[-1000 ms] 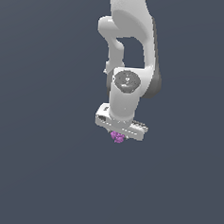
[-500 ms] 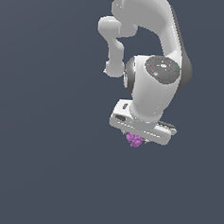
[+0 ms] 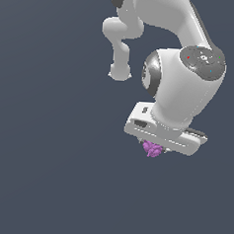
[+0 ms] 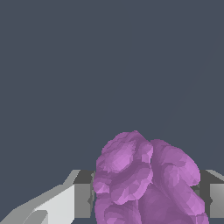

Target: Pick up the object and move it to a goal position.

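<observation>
The object is a small purple-magenta bumpy lump [image 3: 152, 149], sticking out just under the white hand of the arm in the exterior view. My gripper [image 3: 155, 147] is shut on it; the fingers are mostly hidden behind the hand body. In the wrist view the lump [image 4: 144, 179] fills the space between the two grey finger pads [image 4: 83, 200], which press on it from either side. The lump hangs in the air, with only flat dark grey background around it.
The white arm [image 3: 183, 79] with its big wrist joint fills the upper part of the exterior view's right. The rest is a plain dark grey background with no other objects in sight.
The arm with the lump in its grip has moved toward the exterior view's right and slightly down, and looks larger, closer to the camera. The grip stays shut.
</observation>
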`<act>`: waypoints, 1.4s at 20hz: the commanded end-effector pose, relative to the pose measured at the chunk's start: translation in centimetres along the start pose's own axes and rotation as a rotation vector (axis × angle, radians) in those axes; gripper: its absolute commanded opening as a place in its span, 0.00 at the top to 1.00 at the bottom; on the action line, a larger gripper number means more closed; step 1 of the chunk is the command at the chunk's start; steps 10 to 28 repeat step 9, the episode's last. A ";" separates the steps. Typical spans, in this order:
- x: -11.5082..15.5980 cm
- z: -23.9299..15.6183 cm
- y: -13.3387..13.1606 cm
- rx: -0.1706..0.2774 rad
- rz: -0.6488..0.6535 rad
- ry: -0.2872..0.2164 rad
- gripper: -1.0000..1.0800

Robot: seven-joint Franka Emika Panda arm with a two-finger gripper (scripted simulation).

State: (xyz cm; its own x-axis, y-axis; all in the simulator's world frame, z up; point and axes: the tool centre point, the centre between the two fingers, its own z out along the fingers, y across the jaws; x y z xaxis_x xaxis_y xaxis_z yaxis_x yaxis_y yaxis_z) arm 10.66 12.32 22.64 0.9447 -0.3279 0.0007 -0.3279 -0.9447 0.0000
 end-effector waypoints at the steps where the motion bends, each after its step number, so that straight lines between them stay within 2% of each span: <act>1: 0.2 -0.5 -0.5 0.000 0.000 -0.001 1.00; 28: 0.5 -0.9 -1.0 0.000 0.000 -0.001 1.00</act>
